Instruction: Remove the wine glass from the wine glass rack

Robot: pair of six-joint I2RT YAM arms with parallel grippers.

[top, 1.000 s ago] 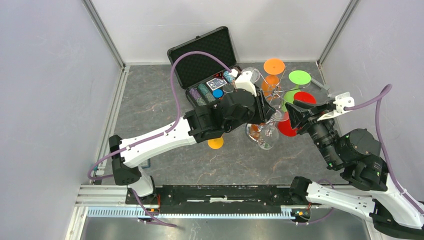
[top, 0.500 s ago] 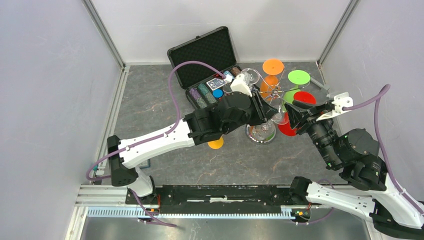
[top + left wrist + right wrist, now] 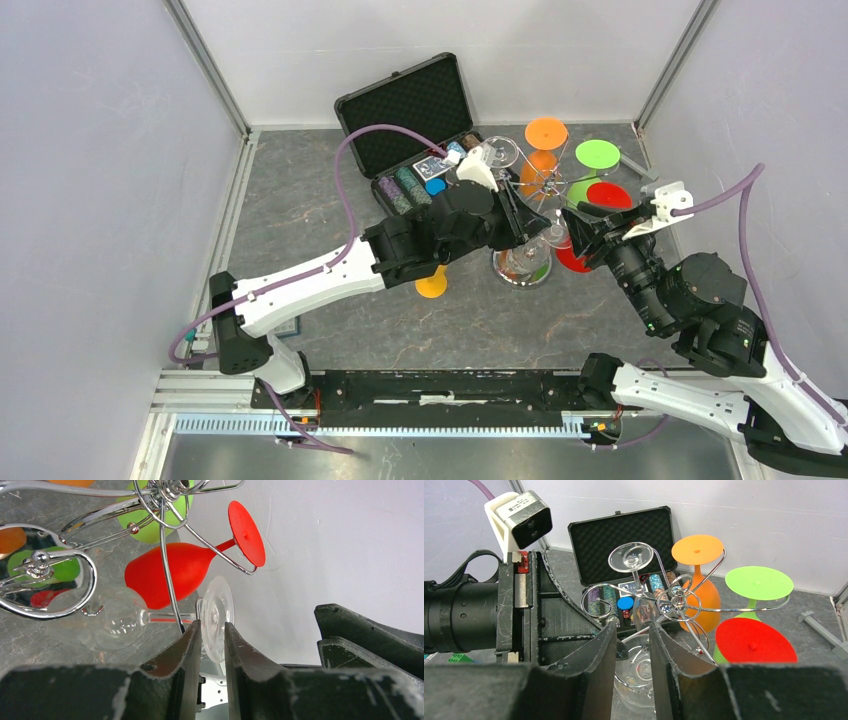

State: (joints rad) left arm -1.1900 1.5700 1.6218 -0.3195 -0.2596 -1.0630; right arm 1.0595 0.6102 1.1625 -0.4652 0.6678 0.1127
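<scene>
The chrome wine glass rack (image 3: 520,268) stands mid-table, with its hub in the right wrist view (image 3: 678,600) and the left wrist view (image 3: 165,490). A clear wine glass (image 3: 117,622) hangs on a curled arm. Its foot disc sits between the jaws of my left gripper (image 3: 212,625), which is closing on it. From above, the left gripper (image 3: 535,222) is at the rack's near side. My right gripper (image 3: 578,225) is just right of the rack. In its own view the right gripper (image 3: 633,627) has a narrow gap, with the clear glass (image 3: 644,672) beyond its tips.
Orange (image 3: 547,132), green (image 3: 598,154) and red (image 3: 608,195) glasses and a second clear one (image 3: 630,557) hang on the rack. An open black chip case (image 3: 420,130) lies behind it on the left. A yellow-orange glass is on the table.
My left gripper has turned slightly at the rack with the clear glass. My right gripper has moved left, closer to the rack.
</scene>
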